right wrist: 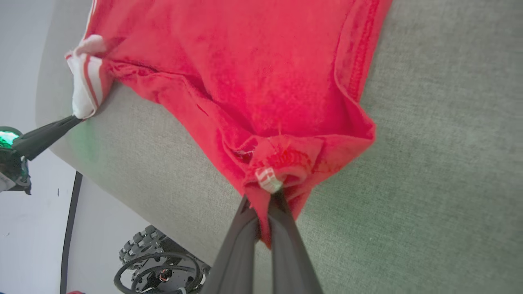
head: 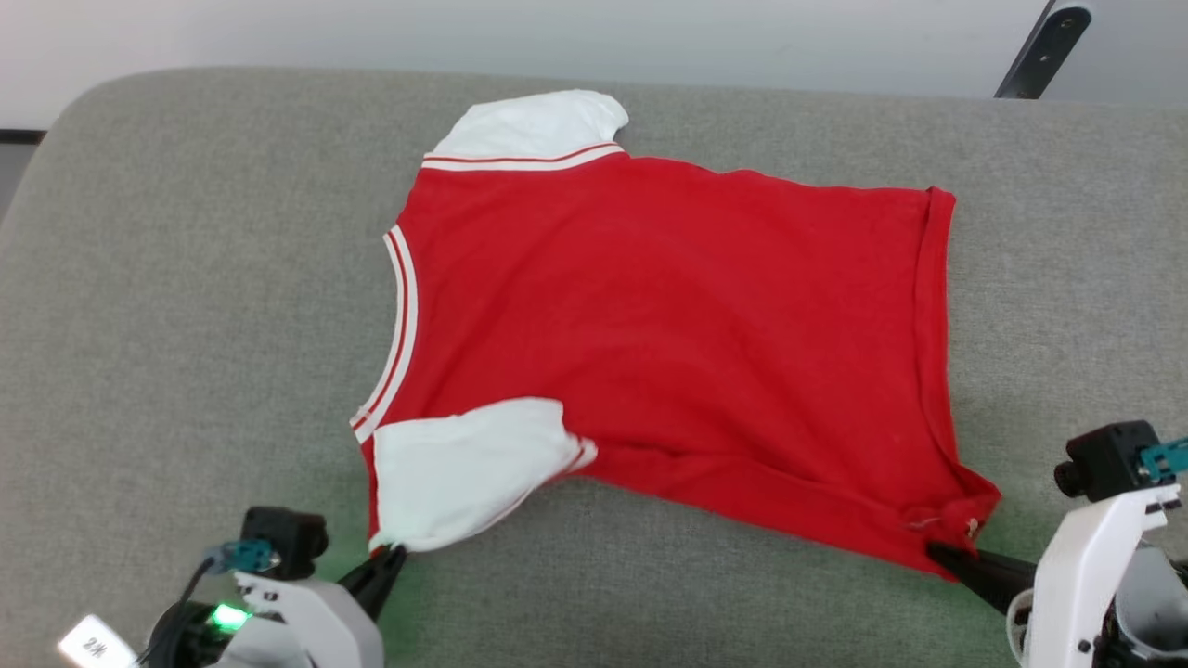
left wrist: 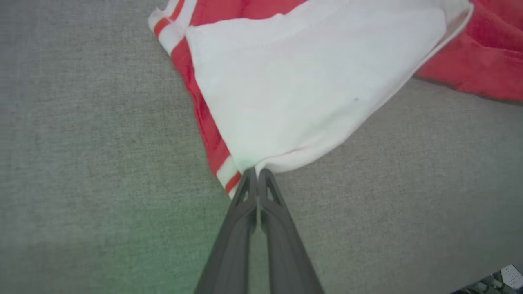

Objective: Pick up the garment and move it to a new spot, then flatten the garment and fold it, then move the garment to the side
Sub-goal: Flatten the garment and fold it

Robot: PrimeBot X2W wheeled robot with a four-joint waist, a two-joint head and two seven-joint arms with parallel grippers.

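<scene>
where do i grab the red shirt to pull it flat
Take the shirt by its two near corners, from the robot's side: white sleeve tip and red hem corner. Both jut outward; the left pincer and right pincer grip them.

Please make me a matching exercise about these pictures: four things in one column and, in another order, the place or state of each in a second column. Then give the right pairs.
Column one:
1. left gripper
2. right gripper
3. far sleeve
4. striped neck trim

Column two:
A. white, lies free at the far edge of the garment
B. shut on the red hem corner
C. runs along the garment's left side in the head view
D. shut on the tip of the near sleeve

Pairs: 1-D, 2-B, 3-A, 4-C
</scene>
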